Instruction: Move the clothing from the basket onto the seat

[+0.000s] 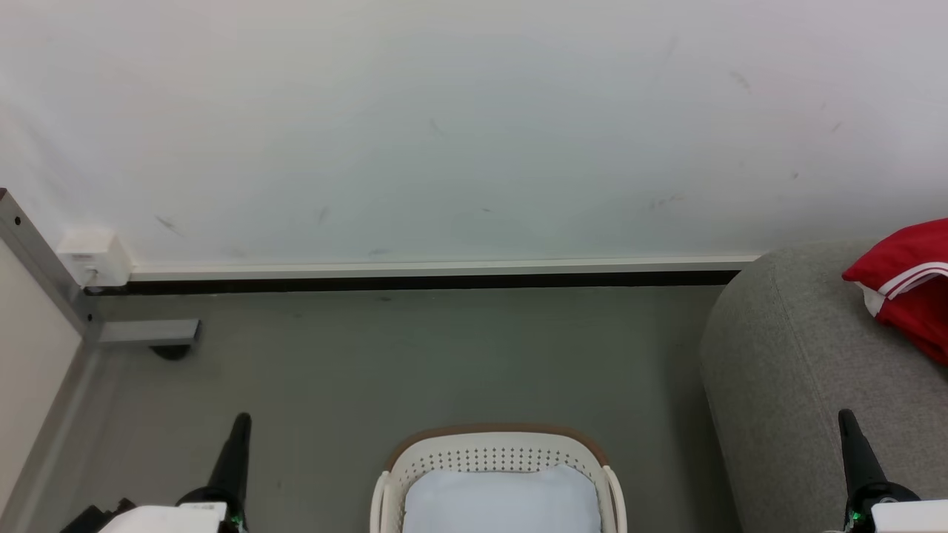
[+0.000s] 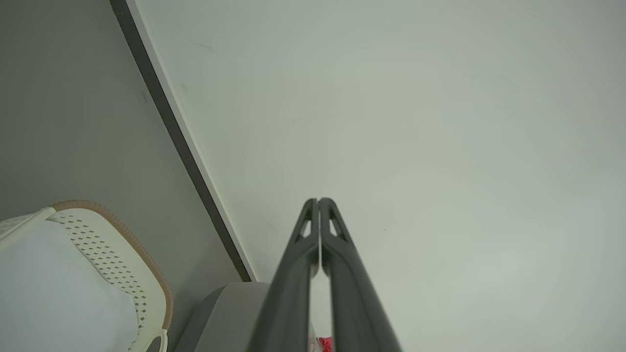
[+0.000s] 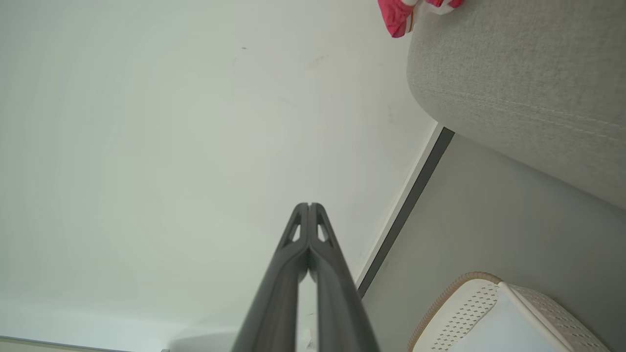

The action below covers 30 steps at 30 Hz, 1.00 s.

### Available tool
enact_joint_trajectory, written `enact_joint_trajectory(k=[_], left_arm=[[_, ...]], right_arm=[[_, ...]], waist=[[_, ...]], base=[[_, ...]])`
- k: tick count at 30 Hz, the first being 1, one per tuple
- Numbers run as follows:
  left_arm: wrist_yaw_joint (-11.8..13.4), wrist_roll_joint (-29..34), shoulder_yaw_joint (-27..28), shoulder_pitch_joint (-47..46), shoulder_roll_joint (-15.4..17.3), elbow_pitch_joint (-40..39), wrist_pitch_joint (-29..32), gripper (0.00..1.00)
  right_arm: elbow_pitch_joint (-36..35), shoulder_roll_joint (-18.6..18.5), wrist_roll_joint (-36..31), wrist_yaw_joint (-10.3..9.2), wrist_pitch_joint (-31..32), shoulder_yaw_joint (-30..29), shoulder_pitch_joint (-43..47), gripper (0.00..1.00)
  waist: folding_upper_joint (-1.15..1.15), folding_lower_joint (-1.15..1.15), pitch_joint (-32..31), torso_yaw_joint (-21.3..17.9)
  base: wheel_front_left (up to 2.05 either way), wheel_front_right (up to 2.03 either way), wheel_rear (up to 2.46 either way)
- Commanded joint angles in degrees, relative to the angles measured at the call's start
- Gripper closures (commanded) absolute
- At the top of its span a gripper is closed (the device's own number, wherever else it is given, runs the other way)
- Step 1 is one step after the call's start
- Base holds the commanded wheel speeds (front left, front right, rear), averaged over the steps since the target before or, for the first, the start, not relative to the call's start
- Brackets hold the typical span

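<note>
Closest in, the left gripper point(image 1: 241, 423) rises at the lower left of the head view, its 2 dark fingers pressed together with nothing between them. Its wrist view shows the tips meeting, with a thin slit further down. The right gripper point(image 1: 846, 418), at the lower right, is pressed together in the same way and holds nothing.

Between the 2 grippers the basket point(image 1: 495, 431) stands on the grey floor point(image 1: 444, 355), apart from both, with its brown rim toward the wall point(image 1: 444, 133). A pale bluish-white pad point(image 1: 503, 503) lies flat inside it.

The right gripper shows against the grey fabric of the seat point(image 1: 792, 355), which stands to the right of the basket with a strip of floor between them. The clothing point(image 1: 907, 285), bright red with white stripes, lies on the seat. It is ahead of the right gripper's tips and slightly to their right, well apart from them, and cut off by the picture's edge.

Ahead of both grippers the wall meets the floor at a dark skirting strip point(image 1: 429, 281).
</note>
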Motion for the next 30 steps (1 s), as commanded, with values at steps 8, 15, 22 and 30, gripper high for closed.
enact_joint_trajectory(k=[8,15,22,30], left_arm=[[-0.5,-4.1,0.8,-1.2,0.1,-0.4,1.2,1.0],[-0.7,-6.7,1.4,-1.5,0.1,-0.5,1.8,1.0],[-0.8,-9.2,1.8,-1.8,0.1,-0.6,2.6,1.0],[-0.8,-10.5,2.0,-1.9,0.1,-0.7,2.9,1.0]], right_arm=[[-0.7,-0.6,3.9,-0.1,1.1,-0.4,-1.3,1.0],[-0.9,-0.6,7.1,-0.11,1.9,-0.5,-1.5,1.0],[-1.1,-0.6,9.8,-0.11,2.6,-0.7,-1.8,1.0],[-1.1,-0.6,10.8,-0.12,2.9,-0.7,-2.0,1.0]], waist=[[0.0,0.0,0.3,-0.1],[0.0,0.0,0.5,-0.1],[0.0,0.0,0.8,-0.2],[0.0,0.0,0.9,-0.2]], base=[[0.0,0.0,0.0],[0.0,0.0,0.0],[0.0,0.0,0.0],[0.0,0.0,0.0]])
